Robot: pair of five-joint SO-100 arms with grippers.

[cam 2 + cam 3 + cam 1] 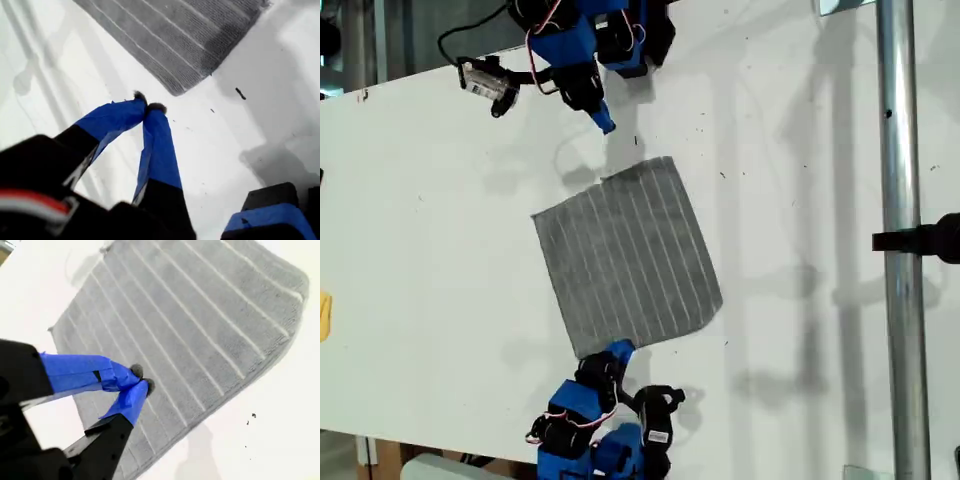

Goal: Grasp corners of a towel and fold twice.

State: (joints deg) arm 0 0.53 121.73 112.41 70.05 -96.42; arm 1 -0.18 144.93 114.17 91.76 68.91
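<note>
The grey striped towel (625,255) lies spread flat on the white table (430,230) in the middle of the exterior view. My first gripper (606,125) is shut with nothing in it, hovering over bare table just short of a rounded towel corner (175,89). The towel (175,35) fills the far part of the first wrist view. My second gripper (621,350) comes in from the exterior view's bottom and is shut, its blue tips together over the towel (200,325) close to its near edge. These fingertips (146,386) do not touch the cloth.
A metal pole (900,240) with a black clamp (930,238) runs down the exterior view's right. A small camera with cables (485,80) sits at the upper left of that view, and a yellow object (324,315) shows at its left edge.
</note>
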